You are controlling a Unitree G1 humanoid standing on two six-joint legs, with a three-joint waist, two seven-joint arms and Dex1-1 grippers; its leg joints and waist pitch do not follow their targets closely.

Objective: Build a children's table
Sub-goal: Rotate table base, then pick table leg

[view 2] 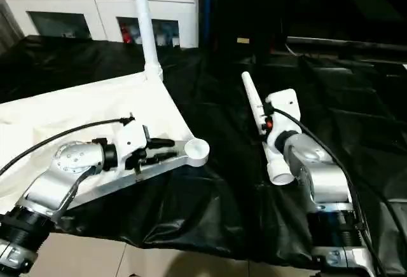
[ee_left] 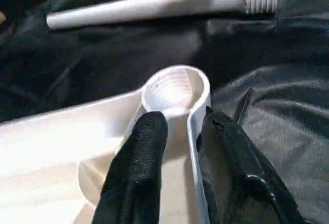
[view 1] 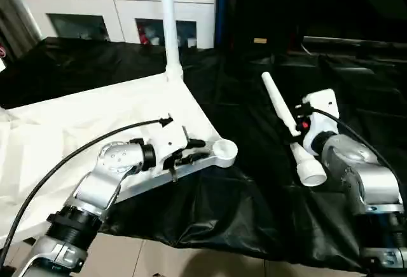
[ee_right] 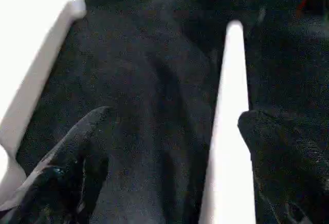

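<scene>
The children's table top (view 1: 95, 118) lies upside down on black cloth. One white leg (view 1: 167, 16) stands upright in its far corner socket. My left gripper (ee_left: 182, 118) is at the near right corner, just short of the empty round socket (view 1: 224, 152). Its black fingers (ee_left: 139, 152) straddle the raised rim, one on each side, standing a little apart. A loose leg (view 1: 280, 105) lies on the cloth to the right, with its threaded end toward me. My right gripper (ee_right: 175, 116) is open wide over this leg (ee_right: 229, 131), which lies between the fingers, close to one of them.
A white cabinet (view 1: 121, 4) with shelf openings stands behind the table top. Black cloth (view 1: 241, 207) covers the work surface and hangs over its front edge above the pale floor (view 1: 159, 258). Dark furniture fills the back right.
</scene>
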